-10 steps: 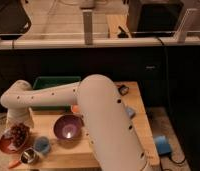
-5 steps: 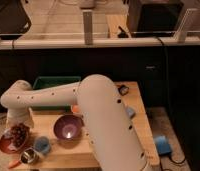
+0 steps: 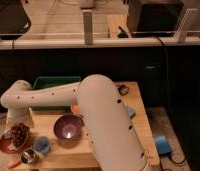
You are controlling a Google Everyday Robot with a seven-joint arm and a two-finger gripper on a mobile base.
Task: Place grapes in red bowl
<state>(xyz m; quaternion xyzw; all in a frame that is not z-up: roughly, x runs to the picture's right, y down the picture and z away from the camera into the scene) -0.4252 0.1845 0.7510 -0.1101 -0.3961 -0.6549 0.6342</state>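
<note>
The grapes [image 3: 19, 134], a dark reddish-purple lumpy bunch, lie inside the red bowl [image 3: 4, 144] at the table's front left corner. My white arm reaches from the lower middle of the view up and left, then bends down over that bowl. The gripper [image 3: 17, 123] is at the arm's end, right above the grapes and touching or nearly touching them; I cannot tell which. Most of it is hidden by the wrist.
A purple bowl [image 3: 68, 128] stands right of the red bowl. A blue cup [image 3: 41, 145] and a small metal cup [image 3: 28, 156] stand at the front edge. A green tray [image 3: 55, 82] is at the back. A blue object [image 3: 162, 145] lies on the floor at right.
</note>
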